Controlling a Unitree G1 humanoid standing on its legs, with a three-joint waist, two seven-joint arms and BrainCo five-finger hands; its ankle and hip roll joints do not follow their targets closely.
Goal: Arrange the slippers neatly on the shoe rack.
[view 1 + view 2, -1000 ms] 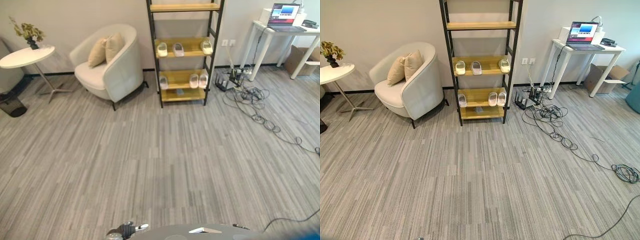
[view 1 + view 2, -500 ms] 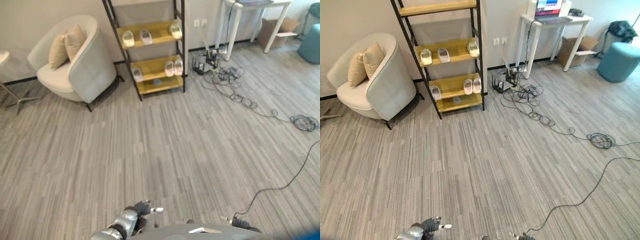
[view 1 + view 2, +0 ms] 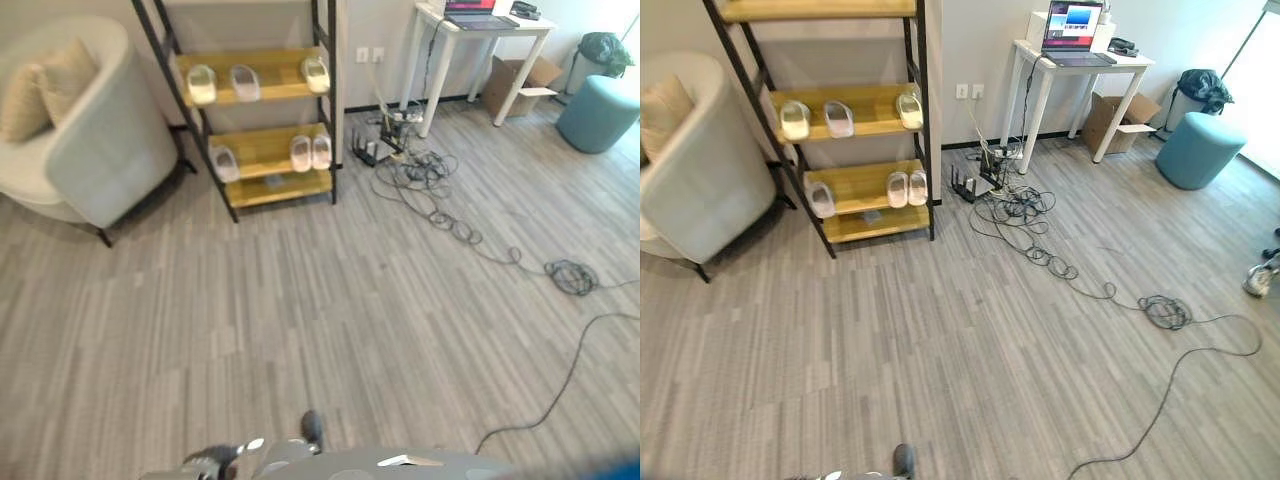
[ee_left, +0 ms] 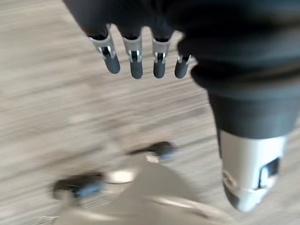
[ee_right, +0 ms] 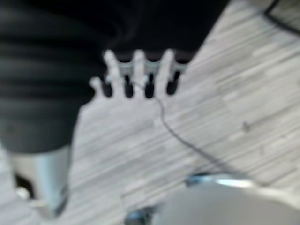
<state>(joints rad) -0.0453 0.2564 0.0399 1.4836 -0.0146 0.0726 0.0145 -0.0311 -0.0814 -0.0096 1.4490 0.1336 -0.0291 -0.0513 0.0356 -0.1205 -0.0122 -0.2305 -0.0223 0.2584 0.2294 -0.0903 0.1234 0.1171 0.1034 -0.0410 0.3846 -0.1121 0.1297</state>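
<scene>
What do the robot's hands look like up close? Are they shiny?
Partly shiny. The left hand has a row of slim silver fingers ending in dark rounded tips, and a thick silver thumb. A dark cover hides the back of the hand and the wrist. The right hand looks the same: pale silver fingers with dark tips, a silver thumb, and a dark ribbed cover.

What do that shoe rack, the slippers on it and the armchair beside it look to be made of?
The shoe rack seems thin black metal uprights, matte, carrying yellowish wood-look boards; whether solid wood or laminate is unclear. The slippers look like pale moulded foam or rubber, smooth and one-piece, though they are too small to tell. The armchair appears upholstered in light grey fabric, soft and matte.
</scene>
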